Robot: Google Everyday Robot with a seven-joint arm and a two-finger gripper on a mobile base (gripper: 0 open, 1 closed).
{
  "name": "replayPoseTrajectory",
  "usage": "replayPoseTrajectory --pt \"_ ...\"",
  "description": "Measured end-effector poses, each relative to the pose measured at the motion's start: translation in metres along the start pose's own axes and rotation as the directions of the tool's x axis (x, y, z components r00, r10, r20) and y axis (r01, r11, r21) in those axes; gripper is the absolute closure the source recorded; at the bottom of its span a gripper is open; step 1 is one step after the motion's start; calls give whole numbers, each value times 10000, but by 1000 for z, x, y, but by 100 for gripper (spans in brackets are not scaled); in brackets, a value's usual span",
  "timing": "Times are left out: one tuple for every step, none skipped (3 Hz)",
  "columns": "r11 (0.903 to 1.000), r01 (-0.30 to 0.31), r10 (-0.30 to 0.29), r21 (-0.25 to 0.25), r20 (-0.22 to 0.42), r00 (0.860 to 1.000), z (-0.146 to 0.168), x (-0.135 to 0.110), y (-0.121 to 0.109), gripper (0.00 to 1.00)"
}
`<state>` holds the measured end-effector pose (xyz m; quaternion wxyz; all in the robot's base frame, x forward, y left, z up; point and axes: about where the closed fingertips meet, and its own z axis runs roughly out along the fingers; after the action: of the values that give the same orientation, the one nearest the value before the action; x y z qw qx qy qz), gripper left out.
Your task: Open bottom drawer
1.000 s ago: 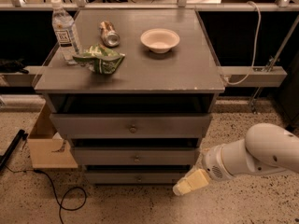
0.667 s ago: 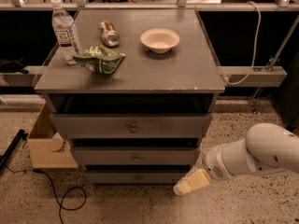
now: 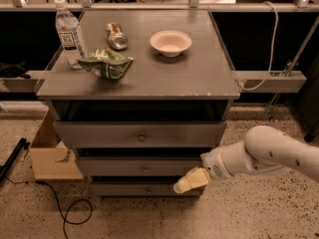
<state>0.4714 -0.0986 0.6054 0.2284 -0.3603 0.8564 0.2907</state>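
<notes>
The bottom drawer [image 3: 124, 188] is the lowest of three grey drawers in the cabinet, with a small round knob [image 3: 147, 189] at its centre. Its front stands a little proud of the cabinet. My gripper [image 3: 183, 184], with pale yellow fingertips, comes in from the right on a white arm [image 3: 269, 153]. It sits in front of the right part of the bottom drawer front, to the right of the knob. The middle drawer [image 3: 139, 166] and the top drawer [image 3: 139, 133] are above it.
On the cabinet top [image 3: 199, 73] stand a water bottle [image 3: 70, 34], a lying can [image 3: 116, 36], a green chip bag [image 3: 106, 63] and a white bowl [image 3: 170, 42]. A cardboard box [image 3: 50, 156] and a black cable [image 3: 65, 208] lie on the floor at left.
</notes>
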Motion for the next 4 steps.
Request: replayPoseTrajectory --pt "9991 -314 334 -270 774 9964 18 -7 -11 0" --pt "9941 -925 997 -570 1406 9850 42 7 -7 0" --pt "9913 -1096 1170 -727 1067 9874 102 -9 -17 0" --pt "9891 -1209 1304 -843 1181 9844 106 -4 -15 0"
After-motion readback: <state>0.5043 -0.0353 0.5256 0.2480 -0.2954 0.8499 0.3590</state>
